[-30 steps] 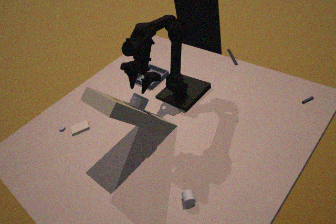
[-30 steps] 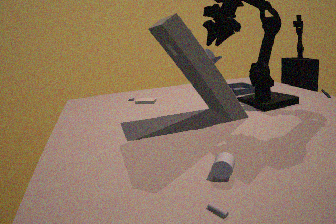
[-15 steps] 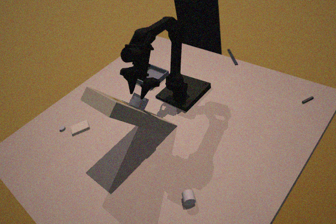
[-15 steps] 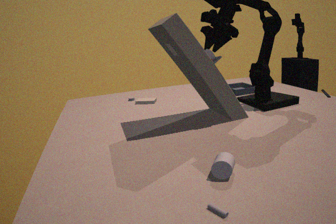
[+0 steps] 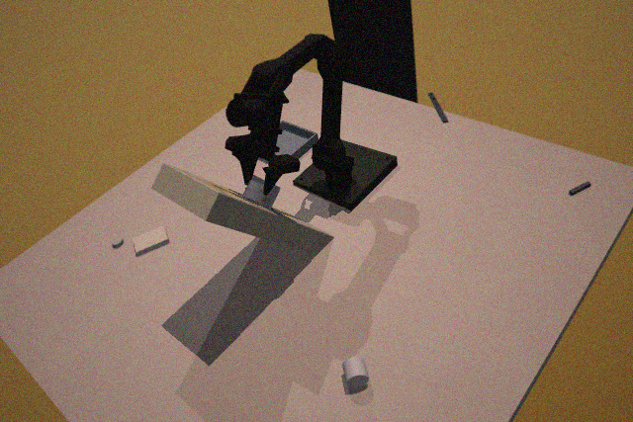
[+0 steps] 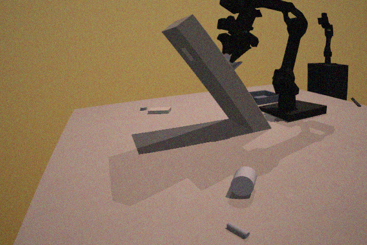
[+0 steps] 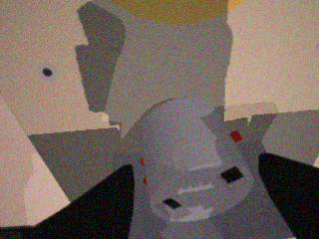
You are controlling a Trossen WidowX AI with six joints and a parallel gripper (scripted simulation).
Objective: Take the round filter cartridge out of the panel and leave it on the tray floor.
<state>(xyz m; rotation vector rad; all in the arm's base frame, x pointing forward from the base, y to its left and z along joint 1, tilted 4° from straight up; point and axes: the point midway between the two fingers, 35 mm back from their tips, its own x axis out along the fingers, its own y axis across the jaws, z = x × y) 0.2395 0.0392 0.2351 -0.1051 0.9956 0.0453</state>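
Observation:
The grey round cartridge (image 7: 179, 144) (image 6: 227, 56) is out of its socket. It sits on a blue-grey ledge (image 7: 259, 219) (image 5: 270, 200) (image 6: 237, 64) on the sloped face of the panel (image 5: 302, 233) (image 6: 219, 58) (image 7: 30, 50), its two dark slots towards the wrist camera. Part of the yellow ring (image 7: 179, 15) shows above it. My gripper (image 5: 256, 188) (image 6: 228, 57) (image 7: 195, 168) is open, one finger on each side of the cartridge, with narrow gaps in the wrist view. The tray (image 5: 291, 140) (image 6: 268, 100) lies behind the panel, beside the arm's base. The cartridge's lower side is hidden.
A white cylinder (image 5: 355, 374) (image 6: 244, 181) lies on the table in front. A pale block (image 5: 150, 241) (image 6: 159, 110) and a small round piece (image 5: 117, 242) (image 6: 143, 108) lie left of the panel. A dark pillar (image 5: 373, 24) (image 6: 327, 79) stands behind the arm.

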